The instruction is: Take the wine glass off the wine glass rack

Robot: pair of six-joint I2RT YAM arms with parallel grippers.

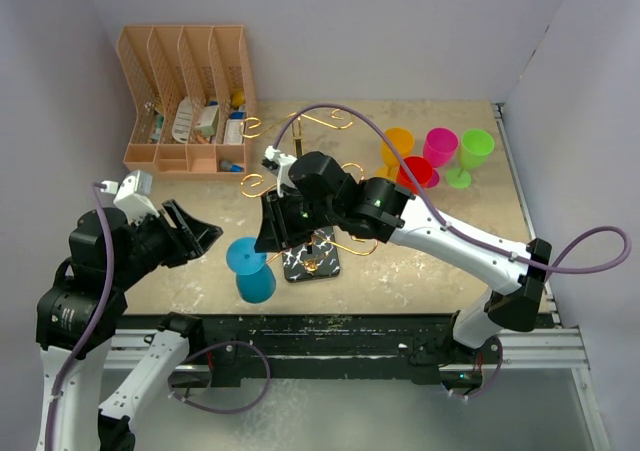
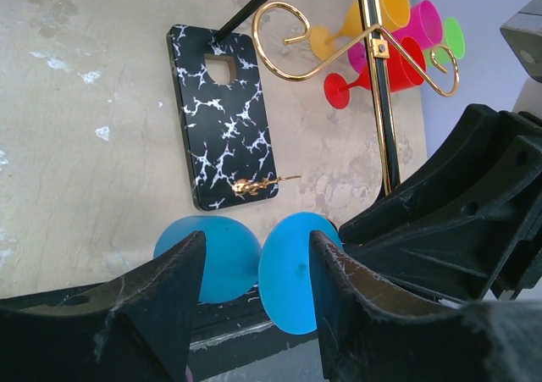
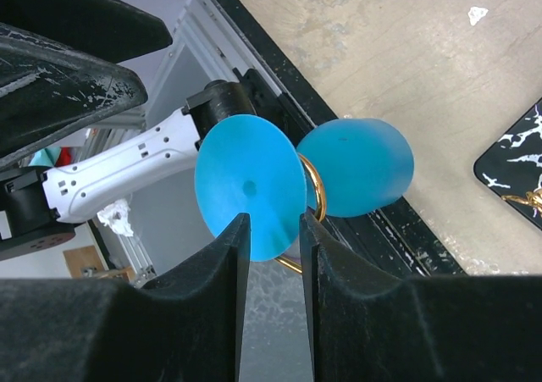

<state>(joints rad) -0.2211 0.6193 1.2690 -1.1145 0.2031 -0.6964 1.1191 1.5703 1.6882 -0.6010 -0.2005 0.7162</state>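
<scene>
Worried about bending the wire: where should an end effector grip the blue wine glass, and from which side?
Probably the rim of its foot, from the right arm's side: the gold hook sits right behind the flat foot, leaving its rim exposed.

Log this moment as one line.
wine glass: hanging on rack | right gripper: jaws at its foot | left gripper: jaws open

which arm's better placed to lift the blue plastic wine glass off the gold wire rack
right, likely: the right gripper is at the foot of the blue plastic wine glass, fingertips flanking its rim. the left gripper stands off, jaws wide, glass beyond its tips.
</scene>
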